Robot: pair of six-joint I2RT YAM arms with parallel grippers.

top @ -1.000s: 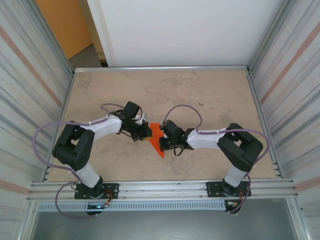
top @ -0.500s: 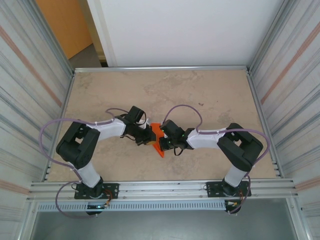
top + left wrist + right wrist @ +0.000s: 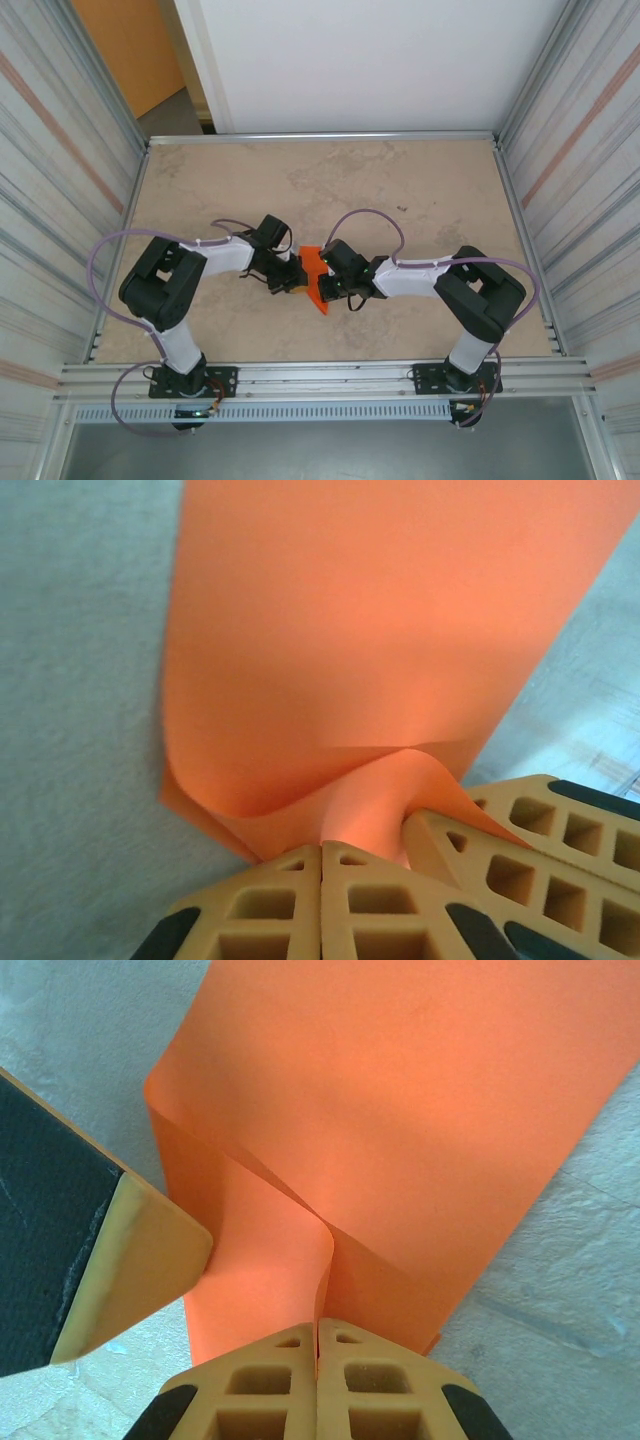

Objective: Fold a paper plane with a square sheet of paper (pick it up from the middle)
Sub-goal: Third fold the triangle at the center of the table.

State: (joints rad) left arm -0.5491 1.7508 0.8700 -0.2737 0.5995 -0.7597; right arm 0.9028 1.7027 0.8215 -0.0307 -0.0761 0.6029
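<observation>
The square sheet of paper (image 3: 318,297) is bright orange and folded into layers, a narrow piece tapering to a point toward the front of the beige table (image 3: 400,190). It lies on the table between both grippers at mid-table. My left gripper (image 3: 292,276) is shut on its left side; in the left wrist view the closed gripper (image 3: 322,848) pinches a curled flap of the paper (image 3: 370,630). My right gripper (image 3: 323,281) is shut on the other side, its tips (image 3: 318,1322) clamping a fold of the paper (image 3: 420,1110). The paper plane's wings I cannot make out.
Corrugated metal walls (image 3: 60,170) stand on both sides, and a white panel (image 3: 370,60) closes the back. A dull orange-brown wall panel (image 3: 120,45) stands outside at the far left. An aluminium rail (image 3: 320,375) runs along the near edge. Purple cables loop over both arms.
My left arm has come down and its gripper has closed in on the paper's left side. The right arm and the paper have stayed where they were.
</observation>
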